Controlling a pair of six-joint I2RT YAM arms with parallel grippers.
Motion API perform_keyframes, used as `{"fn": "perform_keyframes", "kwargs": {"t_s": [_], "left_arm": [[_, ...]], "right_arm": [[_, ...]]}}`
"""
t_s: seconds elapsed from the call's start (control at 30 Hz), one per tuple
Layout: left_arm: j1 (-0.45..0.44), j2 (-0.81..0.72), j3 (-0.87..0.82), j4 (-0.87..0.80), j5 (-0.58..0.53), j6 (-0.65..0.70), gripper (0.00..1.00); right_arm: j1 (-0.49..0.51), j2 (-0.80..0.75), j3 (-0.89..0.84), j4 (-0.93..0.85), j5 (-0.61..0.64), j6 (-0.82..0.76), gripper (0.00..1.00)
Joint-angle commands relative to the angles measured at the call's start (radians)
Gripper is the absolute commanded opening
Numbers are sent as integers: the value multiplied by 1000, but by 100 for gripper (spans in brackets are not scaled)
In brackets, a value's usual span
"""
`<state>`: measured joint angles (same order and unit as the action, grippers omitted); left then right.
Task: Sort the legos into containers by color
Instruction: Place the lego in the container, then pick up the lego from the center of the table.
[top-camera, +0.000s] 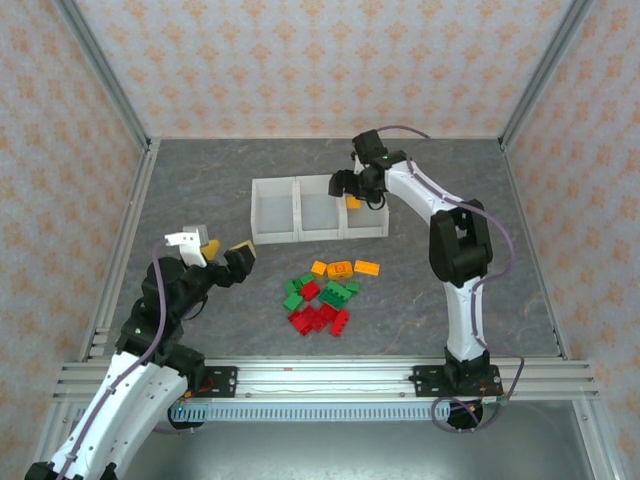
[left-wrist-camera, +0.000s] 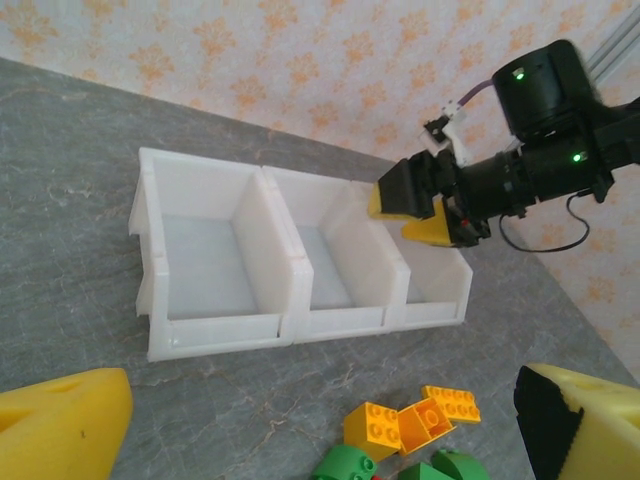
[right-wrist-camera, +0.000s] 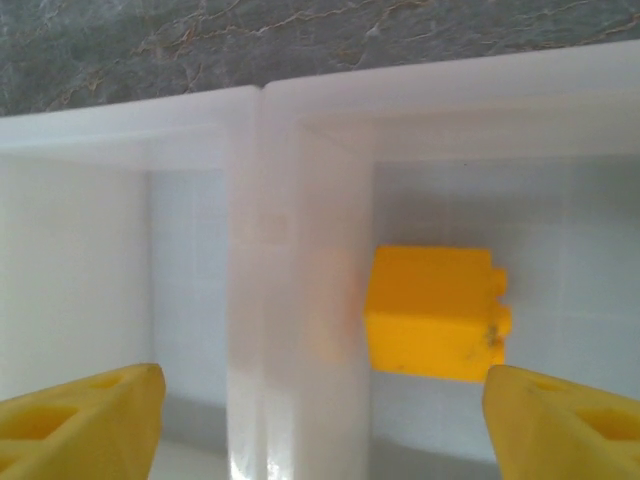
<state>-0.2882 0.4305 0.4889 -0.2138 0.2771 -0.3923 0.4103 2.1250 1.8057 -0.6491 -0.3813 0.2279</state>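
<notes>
- I'm judging the legos (top-camera: 322, 296) light, stiff and slick; I'd be pinching each across its flat sides.
- They're lying piled, red, green and orange, on the worktop (top-camera: 500, 250) near the bins (top-camera: 275, 182); one orange brick (right-wrist-camera: 435, 312) is sitting in the right bin (top-camera: 372, 182).
- The right end effector (left-wrist-camera: 418, 212) is hanging over it, jaws apart; the left end effector (top-camera: 215, 248) is hovering wide open.

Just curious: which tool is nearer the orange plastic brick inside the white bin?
Right. The right tool hangs over the orange plastic brick; the left tool sits far left.
</notes>
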Motion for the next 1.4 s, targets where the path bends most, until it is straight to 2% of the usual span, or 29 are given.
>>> {"fn": "perform_keyframes", "kwargs": {"t_s": [0.0, 0.07, 0.2, 0.4, 0.67, 0.77, 0.87, 0.93, 1.07, 1.17, 1.37], "left_arm": [[-5, -12, -3, 31, 4, 10, 99], [-5, -9, -1, 31, 7, 9, 99], [-5, -9, -3, 37, 15, 7, 99], [-5, -10, -5, 48, 33, 4, 99], [-5, -26, -9, 53, 36, -2, 99], [-5, -27, -9, 55, 36, -5, 99], [-5, -28, -9, 57, 34, -6, 99], [-5, -29, -9, 57, 36, -6, 99], [-5, -29, -1, 51, 36, -7, 99], [-5, -42, 14, 28, 27, 1, 99], [-5, -50, 13, 23, 28, -12, 99]], "right_arm": [[12, -105, 23, -61, 87, 54, 88], [26, -165, -22, -64, 123, 74, 92], [62, -312, -156, -63, 147, 108, 94], [122, -494, -365, -62, 113, 65, 95], [124, -792, -573, 54, 190, -298, 89], [126, -965, -722, 170, 133, -563, 88], [127, -1090, -832, 199, 112, -834, 93], [127, -1099, -863, 166, 136, -950, 100], [127, -992, -859, 39, 162, -1084, 100], [127, -924, -888, 64, 167, -1118, 100], [127, -781, -896, 122, 88, -1152, 97]]}}
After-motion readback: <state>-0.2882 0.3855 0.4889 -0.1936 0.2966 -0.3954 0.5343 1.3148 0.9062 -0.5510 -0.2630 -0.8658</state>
